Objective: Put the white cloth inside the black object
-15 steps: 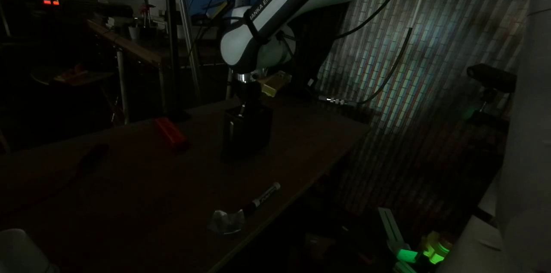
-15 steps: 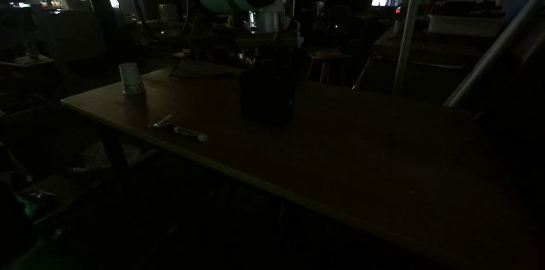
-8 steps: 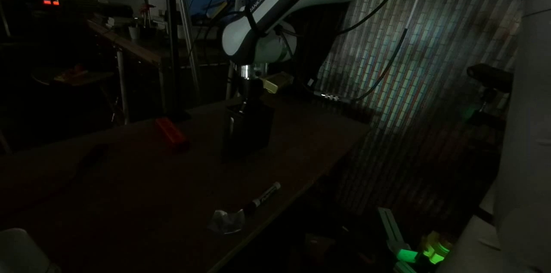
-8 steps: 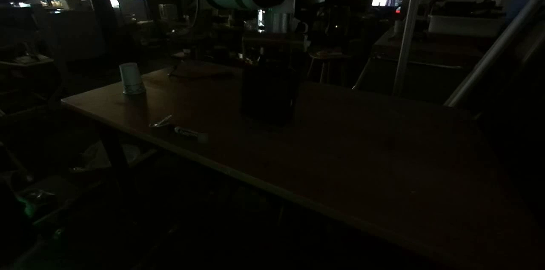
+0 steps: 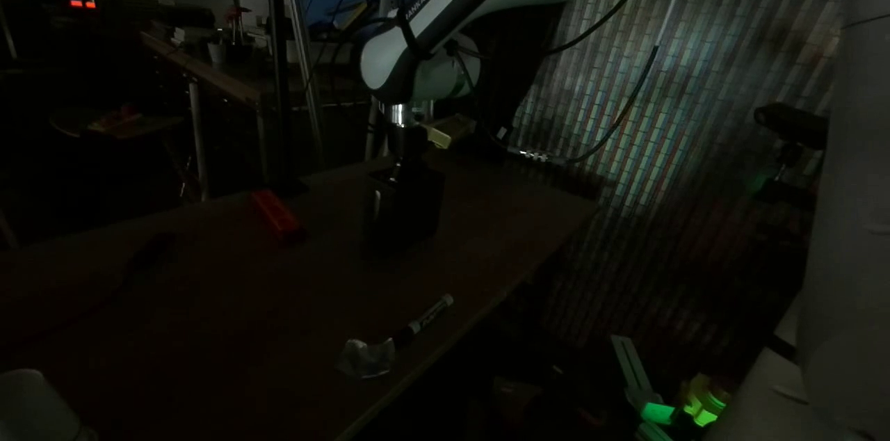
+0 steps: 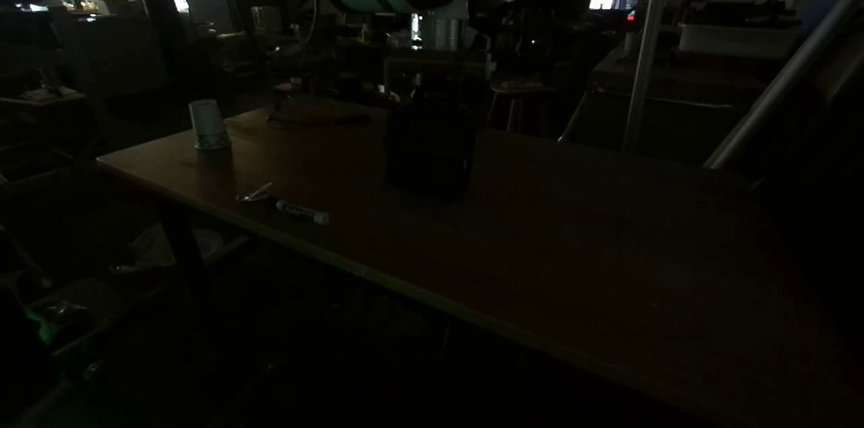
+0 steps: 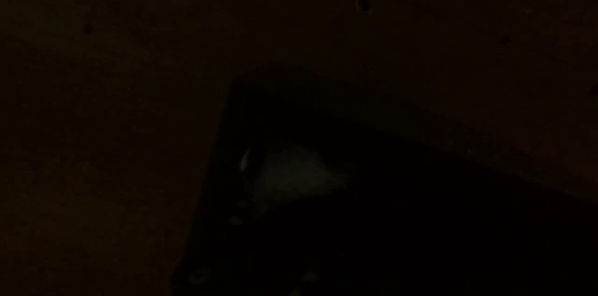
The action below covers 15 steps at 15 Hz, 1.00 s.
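A: What stands on the wooden table (image 6: pixel 445 239)?

B: The black boxy container (image 5: pixel 410 215), upright; at its mouth, the Robotiq gripper (image 5: pixel 396 175), jaws closed narrow, any hold unverifiable.

A: And the white cloth (image 7: pixel 296 170)?

B: Apparently the pale patch inside the container; raising the gripper with fabric snagged could drag it out.

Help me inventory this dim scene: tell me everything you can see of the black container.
The black container is boxy and flat-sided, apparently open-topped; it looks stiff, its material unclear. A narrow pale streak, perhaps a glint, marks one side. It looks upright, on or just above the table; darkness hides its base. The gripper reaches to its top; whether they touch, I can't tell. In the wrist view a pale patch shows within its outline, too dim to identify.
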Motion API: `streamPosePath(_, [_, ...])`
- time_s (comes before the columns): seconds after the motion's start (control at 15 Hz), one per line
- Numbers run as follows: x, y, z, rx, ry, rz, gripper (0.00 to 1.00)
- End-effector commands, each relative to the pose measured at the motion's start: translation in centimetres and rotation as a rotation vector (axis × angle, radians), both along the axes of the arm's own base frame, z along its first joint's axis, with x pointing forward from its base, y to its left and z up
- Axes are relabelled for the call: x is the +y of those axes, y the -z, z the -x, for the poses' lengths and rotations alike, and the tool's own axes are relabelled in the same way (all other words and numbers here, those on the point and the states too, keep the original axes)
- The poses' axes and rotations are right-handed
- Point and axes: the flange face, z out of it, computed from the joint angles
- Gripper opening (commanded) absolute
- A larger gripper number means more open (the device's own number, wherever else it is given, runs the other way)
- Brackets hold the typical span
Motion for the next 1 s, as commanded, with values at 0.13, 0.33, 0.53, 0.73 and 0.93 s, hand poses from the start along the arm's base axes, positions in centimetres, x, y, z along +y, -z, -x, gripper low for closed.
streamPosePath(0.13, [-0.6, -3.7, 1.4, -0.033, -0.007, 0.11, 0.0])
streamPosePath(0.33, [-0.9, -6.6, 2.0, -0.078, -0.001, 0.137, 0.0])
streamPosePath(0.53, [-1.8, -10.1, 2.8, -0.134, 0.018, 0.134, 0.0])
streamPosePath(0.73, [-3.1, -13.9, 3.7, -0.202, 0.049, 0.131, 0.0])
streamPosePath(0.93, [-4.3, -17.2, 4.9, -0.262, 0.081, 0.129, 0.0])
